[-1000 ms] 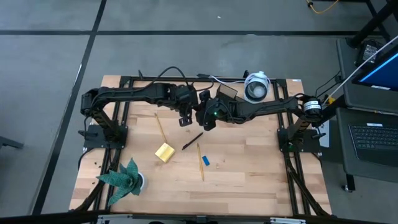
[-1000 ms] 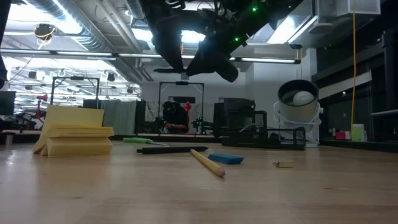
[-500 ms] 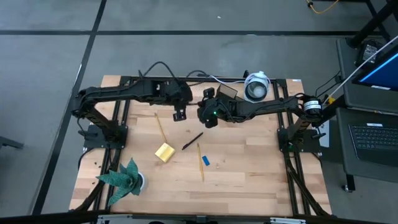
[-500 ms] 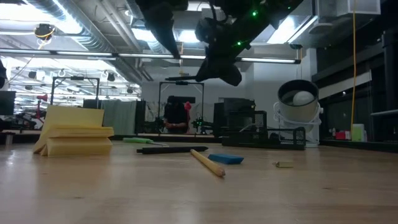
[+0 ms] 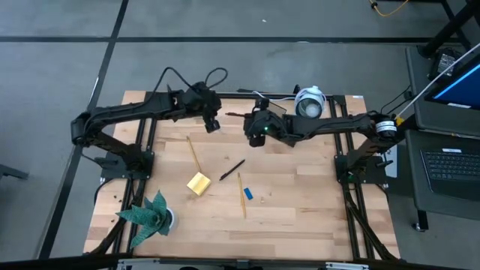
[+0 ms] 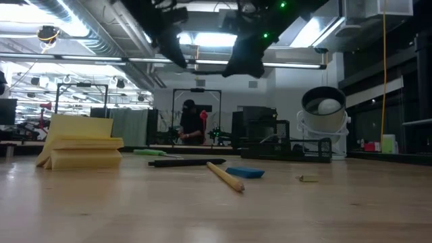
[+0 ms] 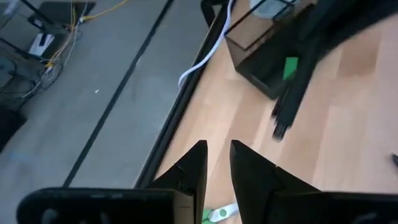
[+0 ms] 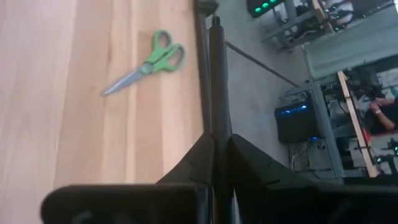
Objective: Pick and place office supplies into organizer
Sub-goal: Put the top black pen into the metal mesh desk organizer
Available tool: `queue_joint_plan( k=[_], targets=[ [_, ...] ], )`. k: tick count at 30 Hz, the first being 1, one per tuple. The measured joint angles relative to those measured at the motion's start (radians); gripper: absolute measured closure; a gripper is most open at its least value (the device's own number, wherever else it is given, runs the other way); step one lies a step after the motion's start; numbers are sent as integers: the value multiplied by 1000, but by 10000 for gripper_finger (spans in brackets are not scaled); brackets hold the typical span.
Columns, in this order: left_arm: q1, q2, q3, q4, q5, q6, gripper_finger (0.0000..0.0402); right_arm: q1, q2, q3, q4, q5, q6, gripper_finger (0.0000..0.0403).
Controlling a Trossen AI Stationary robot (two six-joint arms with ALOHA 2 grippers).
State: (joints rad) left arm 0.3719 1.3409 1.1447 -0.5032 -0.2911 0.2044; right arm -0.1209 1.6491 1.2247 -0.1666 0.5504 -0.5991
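My right gripper (image 5: 252,120) hovers over the table's far middle, shut on a thin black pen (image 8: 215,74) that sticks out toward the left. Just behind it sits the black organizer (image 5: 274,109). My left gripper (image 7: 217,158) hangs open and empty over the far left (image 5: 213,124). Green-handled scissors (image 8: 146,62) lie flat on the wood by the far edge. Also on the table are a second black pen (image 5: 232,169), a yellow sticky-note pad (image 5: 198,183), two pencils (image 5: 193,150) (image 5: 241,193) and a blue block (image 5: 248,193). My right gripper pinches the pen's near end (image 8: 215,132) between its two fingers. The fingers slant down from the table's right and lie along the pen. The pen runs straight on past the fingertips to its free end (image 8: 216,22) and is lifted clear of the table.
A round white lamp stands right of the organizer. A green paper plant (image 5: 150,214) stands at the near left corner. Bare wood lies on the near right of the table (image 5: 315,202).
My left gripper has drawn back from the right gripper, toward the far left, and has risen. My right gripper has gone up and a little toward the far edge with the pen, rolling about its own axis.
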Motion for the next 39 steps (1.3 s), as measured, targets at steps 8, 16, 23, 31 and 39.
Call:
queue_joint_plan(
  k=[8, 16, 23, 31, 39],
  targets=[
    [23, -19, -158, 155, 55, 22, 339, -49, -42, 0, -41, -12, 98, 356],
    [58, -64, -261, 297, 79, 55, 343, -166, -56, -6, -53, -233, 265, 363],
    [87, -137, -353, 333, 88, 34, 345, -236, -56, -15, -12, -299, 358, 365],
    [90, -223, -453, 436, 96, 33, 347, -259, -94, -191, 243, -335, 413, 361],
    [90, -251, -469, 463, 97, 15, 349, -259, -198, -431, 622, -335, 444, 364]
  ],
)
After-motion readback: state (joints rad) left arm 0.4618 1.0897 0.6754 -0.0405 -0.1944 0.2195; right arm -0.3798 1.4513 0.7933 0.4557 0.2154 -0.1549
